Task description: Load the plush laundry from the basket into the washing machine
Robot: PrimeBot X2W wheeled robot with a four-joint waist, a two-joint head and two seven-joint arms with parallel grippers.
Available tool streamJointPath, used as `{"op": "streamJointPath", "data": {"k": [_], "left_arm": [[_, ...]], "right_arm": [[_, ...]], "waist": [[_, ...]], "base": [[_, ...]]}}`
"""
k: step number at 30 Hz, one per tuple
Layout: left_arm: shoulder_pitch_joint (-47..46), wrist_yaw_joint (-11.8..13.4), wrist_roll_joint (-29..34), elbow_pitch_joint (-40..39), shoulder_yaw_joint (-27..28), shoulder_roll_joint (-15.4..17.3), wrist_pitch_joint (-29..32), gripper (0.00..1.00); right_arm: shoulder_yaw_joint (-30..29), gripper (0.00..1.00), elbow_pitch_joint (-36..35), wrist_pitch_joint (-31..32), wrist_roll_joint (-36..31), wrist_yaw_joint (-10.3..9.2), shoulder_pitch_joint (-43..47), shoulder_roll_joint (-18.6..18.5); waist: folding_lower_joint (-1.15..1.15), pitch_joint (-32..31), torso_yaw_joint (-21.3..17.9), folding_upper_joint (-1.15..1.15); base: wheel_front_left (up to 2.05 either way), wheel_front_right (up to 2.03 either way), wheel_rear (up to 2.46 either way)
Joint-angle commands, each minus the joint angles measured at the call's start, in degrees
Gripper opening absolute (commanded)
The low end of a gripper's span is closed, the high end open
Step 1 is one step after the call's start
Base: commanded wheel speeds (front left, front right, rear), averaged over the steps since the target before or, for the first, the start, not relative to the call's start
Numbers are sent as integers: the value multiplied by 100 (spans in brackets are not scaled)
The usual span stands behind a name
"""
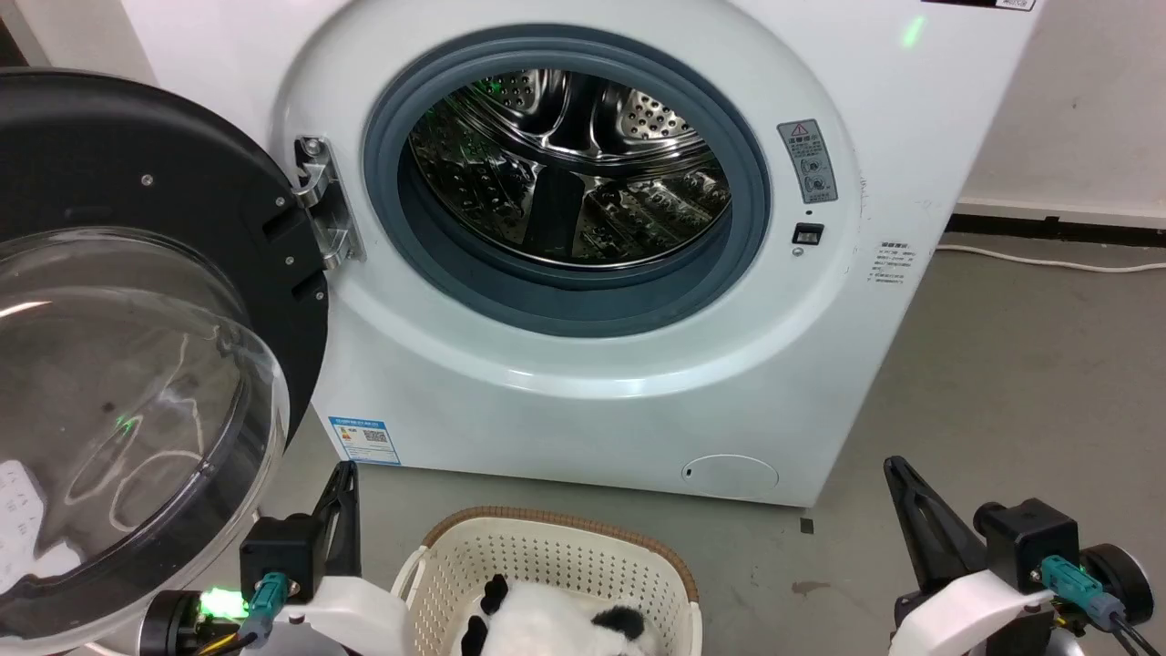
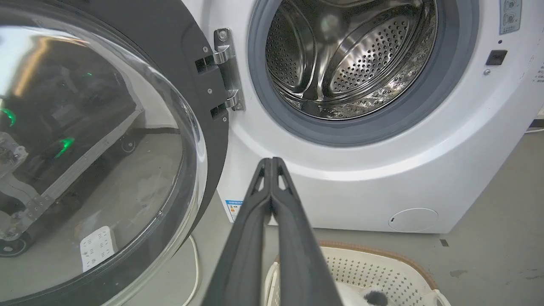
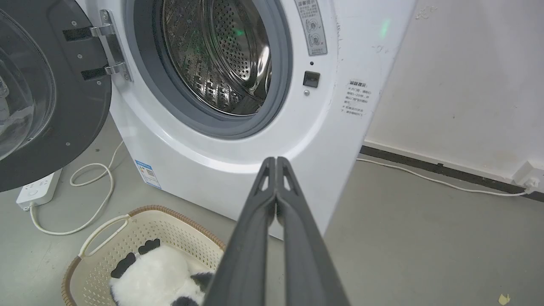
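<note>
**Head view.** The washing machine (image 1: 638, 401) is seen straight ahead. Its door (image 1: 137, 364) is swung wide open to the left on the hinge (image 1: 323, 196). The steel drum (image 1: 565, 173) is exposed inside the grey door ring (image 1: 437, 264). The basket (image 1: 565, 521) stands on the grey floor (image 1: 1002, 383) in front of the machine, at bottom centre. The plush laundry (image 1: 547, 629) lies inside the basket and is partly cut by the frame edge. The left gripper (image 1: 346, 474) is recorded at lower left, just beside the basket. The right gripper (image 1: 897, 469) is at lower right, well apart from the basket. Both are seen side-on, fingers pointing up.

**Left wrist view.** The left gripper is noted as closed: its two fingers are pressed together at the tips and nothing is held. It is aimed at the machine's front panel below the drum opening. The basket's rim and a patch of plush are seen below it.

**Right wrist view.** The right gripper is likewise closed tip to tip and empty. It is pointed at the machine's lower right front. The basket with the plush laundry in it is seen at lower left. A power strip (image 3: 36, 193) and a looped cable (image 3: 97, 199) lie on the floor beneath the open door.
</note>
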Motion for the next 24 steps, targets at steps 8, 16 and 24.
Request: {"op": "streamJointPath", "data": {"k": [8, 16, 24], "left_arm": [[4, 2, -1, 1, -2, 0, 0, 100], [22, 6, -27, -8, -25, 0, -65, 100], [16, -42, -92, 36, -47, 3, -161, 100]], "right_arm": [[3, 100, 1, 0, 2, 0, 2, 0], [-1, 100, -15, -65, 68, 0, 17, 1], [-43, 100, -35, -161, 133, -1, -13, 2]], "waist": [[0, 0, 0, 0], [0, 9, -7, 0], [0, 148, -68, 0]], "base": [[0, 0, 0], [0, 0, 0], [0, 0, 0]]}}
